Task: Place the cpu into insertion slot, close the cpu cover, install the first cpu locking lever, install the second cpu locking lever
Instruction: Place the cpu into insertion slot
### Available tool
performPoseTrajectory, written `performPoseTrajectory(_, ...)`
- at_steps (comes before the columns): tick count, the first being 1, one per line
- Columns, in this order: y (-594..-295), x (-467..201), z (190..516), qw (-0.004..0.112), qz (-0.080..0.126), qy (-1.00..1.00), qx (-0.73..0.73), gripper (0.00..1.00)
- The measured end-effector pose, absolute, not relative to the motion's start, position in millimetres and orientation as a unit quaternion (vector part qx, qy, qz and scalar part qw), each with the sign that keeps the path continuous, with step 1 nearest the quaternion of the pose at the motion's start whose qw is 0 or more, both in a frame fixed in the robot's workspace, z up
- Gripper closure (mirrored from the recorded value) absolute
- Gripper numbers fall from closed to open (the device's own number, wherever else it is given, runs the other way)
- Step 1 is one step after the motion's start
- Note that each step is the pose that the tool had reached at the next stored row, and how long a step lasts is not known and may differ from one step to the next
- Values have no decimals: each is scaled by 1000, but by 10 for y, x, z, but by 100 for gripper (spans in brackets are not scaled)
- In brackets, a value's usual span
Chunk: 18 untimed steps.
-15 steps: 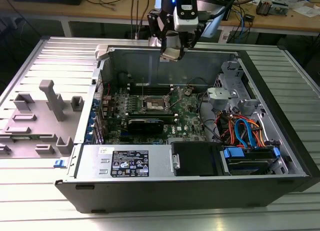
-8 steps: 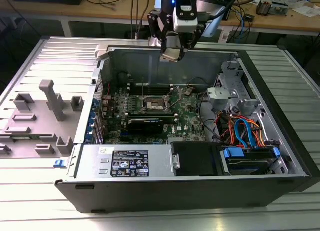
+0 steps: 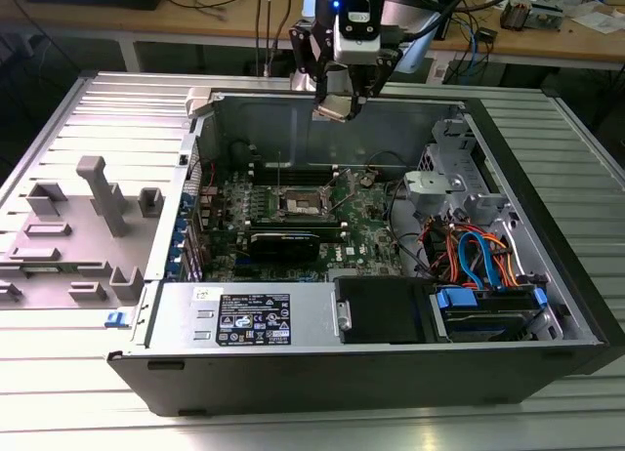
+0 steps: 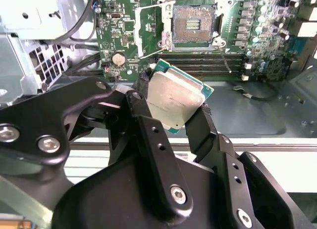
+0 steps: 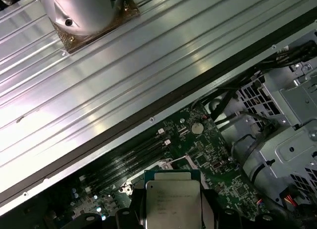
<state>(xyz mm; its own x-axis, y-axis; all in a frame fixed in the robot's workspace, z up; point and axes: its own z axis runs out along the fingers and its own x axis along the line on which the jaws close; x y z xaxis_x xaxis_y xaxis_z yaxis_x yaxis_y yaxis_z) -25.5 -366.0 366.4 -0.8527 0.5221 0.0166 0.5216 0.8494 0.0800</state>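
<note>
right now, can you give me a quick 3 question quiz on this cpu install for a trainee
1. True or false: the cpu already sits in the insertion slot.
2. What is the end effector shut on? A the cpu, B a screwdriver, C nothing.
3. Fill in: in the exterior view the end effector hangs ___ the open computer case.
Key: 1 false, the slot's centre is bare; 2 A; 3 above.
</note>
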Motion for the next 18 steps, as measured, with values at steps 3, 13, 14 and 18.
performPoseTrajectory(3,-3661,-255,3657,4,40,955,293,46)
performPoseTrajectory(13,-3661,-255,3636,5,39,938,345,46)
performPoseTrajectory(14,-3661,-255,3636,5,39,938,345,46)
performPoseTrajectory(18,-3661,-254,3628,6,38,929,367,46)
